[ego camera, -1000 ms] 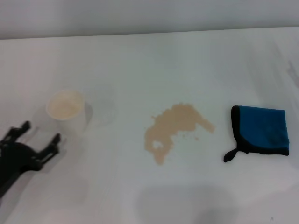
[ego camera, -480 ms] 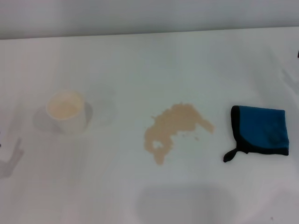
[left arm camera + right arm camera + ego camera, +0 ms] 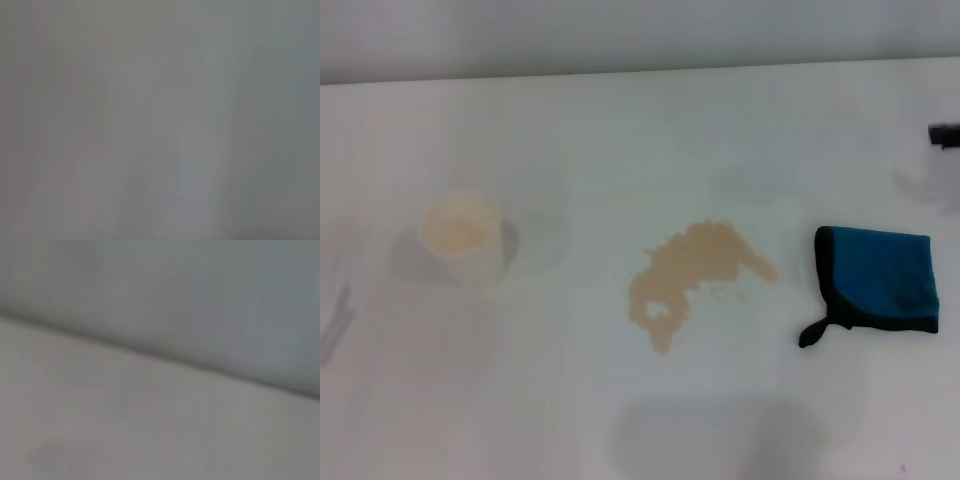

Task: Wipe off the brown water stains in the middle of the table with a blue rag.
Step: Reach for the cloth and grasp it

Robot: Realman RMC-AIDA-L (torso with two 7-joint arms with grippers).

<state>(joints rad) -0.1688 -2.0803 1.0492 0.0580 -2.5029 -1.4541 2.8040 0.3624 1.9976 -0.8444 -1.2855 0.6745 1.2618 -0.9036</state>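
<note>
The stain [image 3: 692, 275] sits mid-table [image 3: 620, 120], unwiped; the rag [image 3: 880, 280] lies flat to its right, the cup [image 3: 463, 237] to its left. Farther back, the right gripper [image 3: 944, 135] edges in, probably rag-bound; claw state unreadable. Left gripper unseen.

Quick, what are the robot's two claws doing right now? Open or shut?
Left claw: out of sight in every view.
Right claw: only a dark tip shows at the table's right edge, beyond the blue rag; cannot tell, and it holds nothing visible.
</note>
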